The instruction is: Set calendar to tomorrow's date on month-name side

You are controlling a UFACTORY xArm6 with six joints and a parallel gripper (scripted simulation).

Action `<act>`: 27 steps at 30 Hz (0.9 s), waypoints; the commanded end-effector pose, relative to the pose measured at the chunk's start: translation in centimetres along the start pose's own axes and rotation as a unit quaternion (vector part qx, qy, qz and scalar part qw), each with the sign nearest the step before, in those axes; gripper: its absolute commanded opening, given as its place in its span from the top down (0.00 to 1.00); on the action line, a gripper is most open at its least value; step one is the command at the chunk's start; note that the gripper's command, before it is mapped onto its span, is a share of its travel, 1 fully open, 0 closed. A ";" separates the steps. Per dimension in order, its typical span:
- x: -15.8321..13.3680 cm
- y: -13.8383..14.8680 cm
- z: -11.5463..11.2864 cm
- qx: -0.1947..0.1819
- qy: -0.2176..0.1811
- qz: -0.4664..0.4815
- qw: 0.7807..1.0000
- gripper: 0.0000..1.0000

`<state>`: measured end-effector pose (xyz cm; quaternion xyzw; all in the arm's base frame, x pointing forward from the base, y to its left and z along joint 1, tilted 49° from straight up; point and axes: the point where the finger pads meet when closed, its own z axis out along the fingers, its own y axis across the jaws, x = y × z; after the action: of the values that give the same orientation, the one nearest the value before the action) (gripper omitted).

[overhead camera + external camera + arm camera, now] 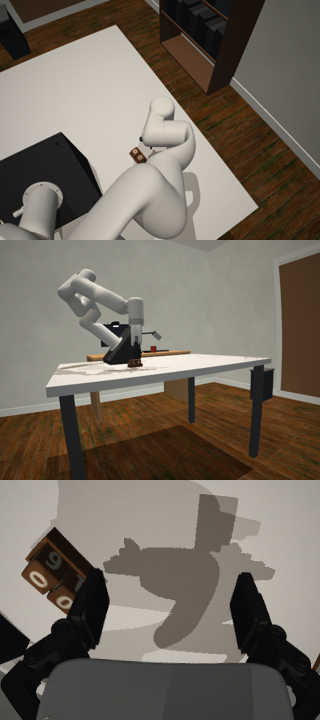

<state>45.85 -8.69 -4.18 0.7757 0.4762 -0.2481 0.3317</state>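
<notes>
From above, the two cubes (137, 155) sit side by side in their tray at lower centre of the frame on the white desk (77, 85), each top face reading 0, with the arm (155, 180) covering the tray's lower right end and a bookshelf (232, 51) at upper right. From the side, the cubes' front faces read 1 and 6, the month's name is too small to make out, and the black base (121, 351) rises right behind them. At the wrist, the fingers spread wide over bare desk with nothing between them, the left one hiding part of the cubes at left, where a 9 and two 0s show.
</notes>
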 end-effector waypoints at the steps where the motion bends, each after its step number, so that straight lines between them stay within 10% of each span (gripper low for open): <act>1: -0.6 0.8 -0.1 -0.004 0.001 0.054 0.999 0.00; 27: -1.5 1.6 0.5 -0.004 0.001 0.054 0.999 0.00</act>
<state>46.49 -10.59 -3.07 0.7991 0.4348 -0.2288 0.3465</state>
